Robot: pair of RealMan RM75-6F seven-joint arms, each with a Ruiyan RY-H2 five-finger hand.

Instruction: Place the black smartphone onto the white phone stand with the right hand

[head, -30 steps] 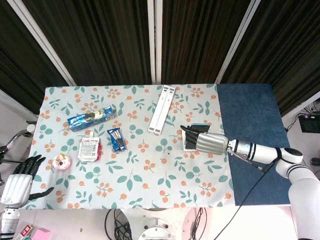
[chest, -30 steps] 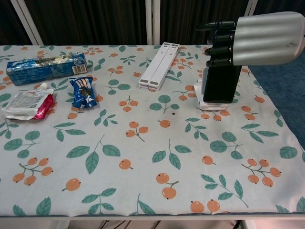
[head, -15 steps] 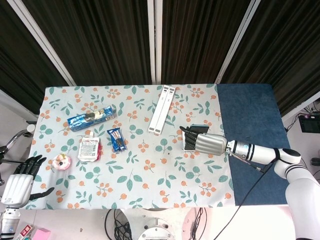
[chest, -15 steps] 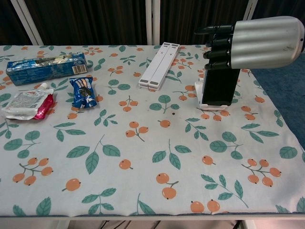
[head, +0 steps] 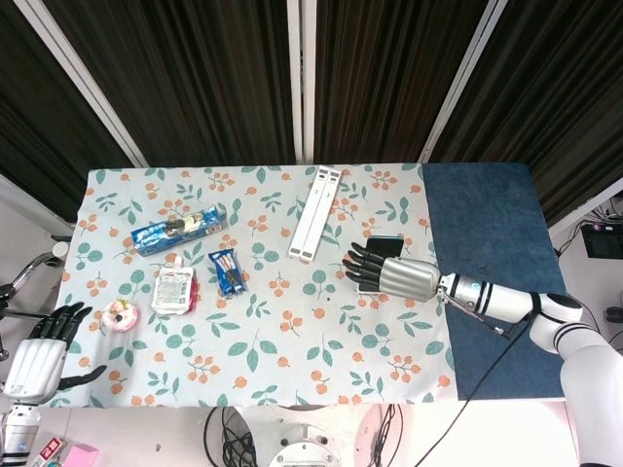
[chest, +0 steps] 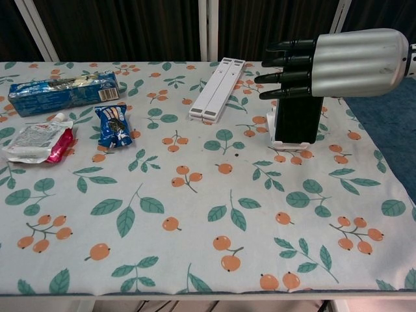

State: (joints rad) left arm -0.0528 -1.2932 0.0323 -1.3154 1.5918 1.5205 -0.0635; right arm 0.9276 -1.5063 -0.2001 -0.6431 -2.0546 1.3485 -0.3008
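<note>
On the floral tablecloth (chest: 195,214), print on the packets is too small to read in either view. By look alone: a long blue box (chest: 64,93) at the far left, a white and pink pouch (chest: 36,142) nearer the front, and a small blue snack packet (chest: 112,125) just beside the pouch. Only the head view shows a pink round item (head: 121,314) near the table's left edge. A white folded bar-shaped object (chest: 216,90) lies towards the back, near the middle.

Right of that bar, the black smartphone (chest: 298,119) stands upright on the white phone stand (chest: 286,140), its lower edge seated in the stand's front lip. A blue cloth (head: 487,263) covers the right end of the table.

Above and in front of the phone hovers the right hand (chest: 325,64), fingers (chest: 283,78) stretched out straight and slightly apart, pointing towards the table's left. It holds nothing. In the chest view the silver back of the hand overlaps the phone's top edge, so contact there cannot be settled; the head view shows the fingers past the stand's left side, over the cloth.

Down at the lower left corner of the head view, off the table, the left hand (head: 44,350) has its fingers spread and grips nothing.
</note>
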